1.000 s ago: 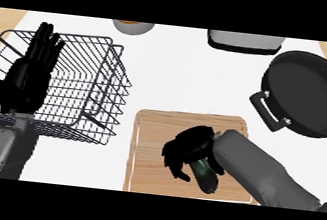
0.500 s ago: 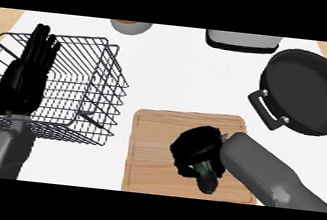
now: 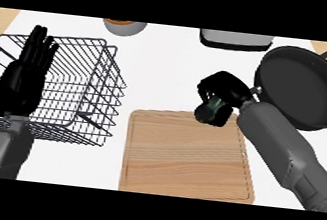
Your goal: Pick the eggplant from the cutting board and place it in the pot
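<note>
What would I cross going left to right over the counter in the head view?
wire basket → cutting board → pot. Left out for overlap: the left robot hand, which shows against the basket's left side, and the right robot hand, which holds the eggplant at the board's far edge.

you have bright, flat light: the counter [image 3: 164, 57] beyond the cutting board [image 3: 183, 159] reads white, the board is evenly lit, and shadows beside it are faint.
</note>
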Robot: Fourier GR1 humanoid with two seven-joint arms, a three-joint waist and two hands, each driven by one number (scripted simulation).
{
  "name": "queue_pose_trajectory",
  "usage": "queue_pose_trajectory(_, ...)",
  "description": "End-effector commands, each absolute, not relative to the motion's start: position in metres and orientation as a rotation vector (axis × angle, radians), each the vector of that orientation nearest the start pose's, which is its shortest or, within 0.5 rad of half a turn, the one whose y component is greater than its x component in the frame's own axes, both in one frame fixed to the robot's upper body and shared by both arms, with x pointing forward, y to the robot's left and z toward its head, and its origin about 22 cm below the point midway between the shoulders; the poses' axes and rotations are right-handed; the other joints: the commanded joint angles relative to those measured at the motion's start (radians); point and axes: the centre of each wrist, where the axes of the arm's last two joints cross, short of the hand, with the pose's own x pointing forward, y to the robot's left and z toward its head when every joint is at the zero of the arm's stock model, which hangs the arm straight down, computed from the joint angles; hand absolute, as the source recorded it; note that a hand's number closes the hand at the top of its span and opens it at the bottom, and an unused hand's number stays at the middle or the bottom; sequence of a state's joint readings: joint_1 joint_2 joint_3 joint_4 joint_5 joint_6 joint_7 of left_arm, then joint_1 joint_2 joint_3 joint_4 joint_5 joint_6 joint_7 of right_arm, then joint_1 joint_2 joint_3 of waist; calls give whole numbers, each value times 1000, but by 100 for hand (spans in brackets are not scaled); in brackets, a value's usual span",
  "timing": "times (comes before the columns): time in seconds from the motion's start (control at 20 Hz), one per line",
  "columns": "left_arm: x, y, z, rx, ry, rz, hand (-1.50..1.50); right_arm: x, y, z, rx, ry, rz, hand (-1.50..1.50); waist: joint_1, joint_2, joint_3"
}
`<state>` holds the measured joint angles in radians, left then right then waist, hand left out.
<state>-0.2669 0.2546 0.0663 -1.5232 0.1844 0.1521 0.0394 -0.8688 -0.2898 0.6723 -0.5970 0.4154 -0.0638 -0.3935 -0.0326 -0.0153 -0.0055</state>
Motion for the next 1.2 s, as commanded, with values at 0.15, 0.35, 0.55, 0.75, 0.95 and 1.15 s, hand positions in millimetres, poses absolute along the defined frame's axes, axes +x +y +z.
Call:
queue_pose_trajectory(0.15, 303, 276, 76, 140, -1749, 62, 0, 443, -188, 82, -979, -1421, 912, 150, 22, -10, -7)
queue_pose_trajectory(0.35, 305, 270, 77, 127, -1746, 45, 0, 457, -180, 111, -1250, -1363, 592, 150, 30, -9, -6)
queue_pose_trajectory(0.55, 306, 264, 77, 100, -1746, 16, 0, 470, -175, 140, -1511, -1281, 354, 150, 56, 2, -6)
queue_pose_trajectory(0.75, 304, 265, 74, 92, -1747, 36, 0, 477, -162, 156, -1675, -1167, 155, 150, 49, 4, -1)
queue_pose_trajectory(0.95, 305, 271, 79, 106, -1763, 53, 0, 476, -133, 153, -1761, -1015, 142, 150, 35, 6, 3)
queue_pose_trajectory(1.15, 302, 285, 70, 132, -1764, 64, 0, 478, -154, 154, -1745, -894, 146, 150, 12, 2, 4)
